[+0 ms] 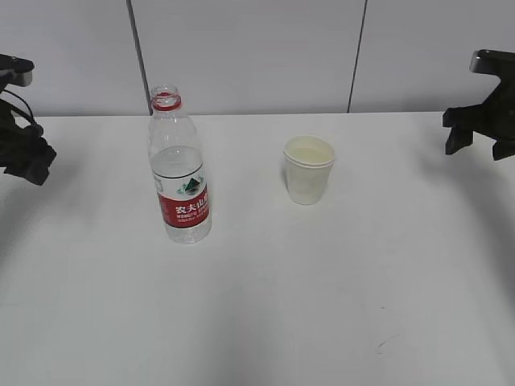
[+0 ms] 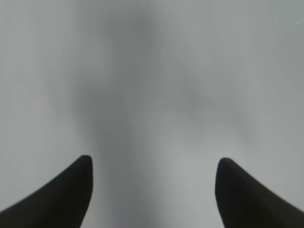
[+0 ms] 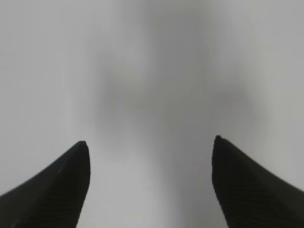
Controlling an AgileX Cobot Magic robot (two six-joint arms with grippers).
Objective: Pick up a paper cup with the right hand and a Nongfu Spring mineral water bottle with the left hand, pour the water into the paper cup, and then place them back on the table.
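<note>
The Nongfu Spring bottle [image 1: 179, 169] stands upright and uncapped on the white table [image 1: 265, 305], left of centre, with water [image 1: 175, 163] to about its shoulder. The paper cup [image 1: 308, 170] stands upright right of centre, apart from the bottle. My left gripper [image 1: 30, 165] hangs at the far left edge, well clear of the bottle. My right gripper [image 1: 479, 137] hangs at the far right edge, well clear of the cup. In the left wrist view the gripper [image 2: 154, 164] is open over bare table. In the right wrist view the gripper [image 3: 149, 145] is open over bare table. Neither wrist view shows bottle or cup.
A grey panelled wall [image 1: 257, 56] runs behind the table's back edge. A small dark scuff mark [image 1: 385, 344] lies on the table near the front right.
</note>
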